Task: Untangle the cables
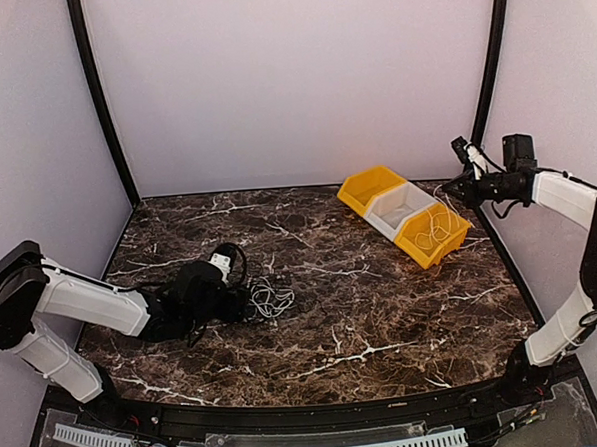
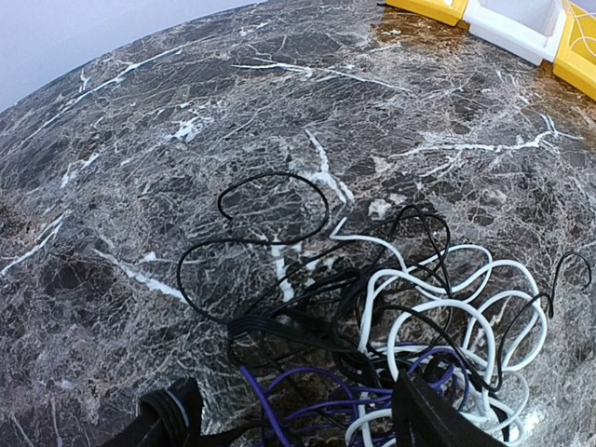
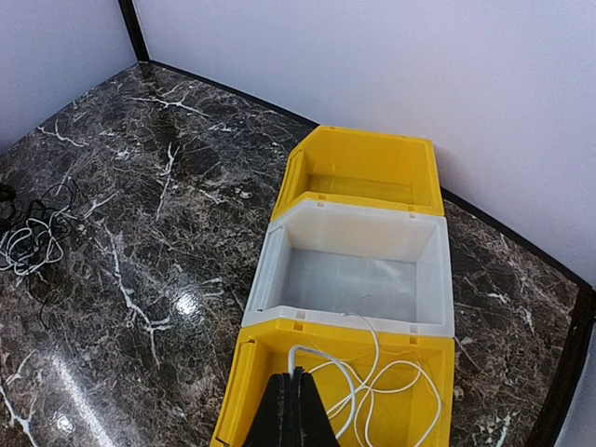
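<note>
A clump of thin cables (image 1: 270, 300) lies on the marble table left of centre. In the left wrist view it shows white loops (image 2: 447, 307), a black bundle (image 2: 279, 328) and purple strands (image 2: 255, 390). My left gripper (image 1: 245, 304) lies low at the clump's left edge. It is open in its own view (image 2: 298, 428), with its fingers either side of the purple and black strands. My right gripper (image 1: 447, 188) is raised over the near yellow bin (image 1: 431, 239). It is shut (image 3: 296, 410) on the end of a separate white cable (image 3: 312, 350), which coils down into that bin.
Three bins stand in a row at the back right: a far yellow one (image 3: 368, 168), a white one (image 3: 354, 270) and the near yellow one (image 3: 233, 400). A white and black camera (image 1: 220, 260) sits on the left arm's wrist. Black frame posts stand at both back corners.
</note>
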`<move>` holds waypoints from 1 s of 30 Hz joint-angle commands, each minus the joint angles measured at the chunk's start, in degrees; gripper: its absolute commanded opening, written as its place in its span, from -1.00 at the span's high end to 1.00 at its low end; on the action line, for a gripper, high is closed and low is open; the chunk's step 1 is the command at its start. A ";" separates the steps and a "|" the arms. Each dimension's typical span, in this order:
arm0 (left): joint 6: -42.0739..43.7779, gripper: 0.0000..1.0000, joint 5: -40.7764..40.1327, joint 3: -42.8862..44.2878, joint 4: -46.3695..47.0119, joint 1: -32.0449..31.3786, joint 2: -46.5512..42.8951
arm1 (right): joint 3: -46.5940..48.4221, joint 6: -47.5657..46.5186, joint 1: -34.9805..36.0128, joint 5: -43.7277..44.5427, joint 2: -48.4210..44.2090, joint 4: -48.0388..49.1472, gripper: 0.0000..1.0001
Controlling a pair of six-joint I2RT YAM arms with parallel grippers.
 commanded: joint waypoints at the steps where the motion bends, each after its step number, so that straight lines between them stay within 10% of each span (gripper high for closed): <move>1: 0.86 -0.46 0.66 1.78 1.44 0.33 1.03 | -1.68 -1.38 -0.18 -0.07 0.91 1.45 1.00; 30: -0.98 -0.44 1.57 1.88 1.23 0.32 1.82 | 7.33 1.18 8.29 -4.12 14.71 -3.06 1.00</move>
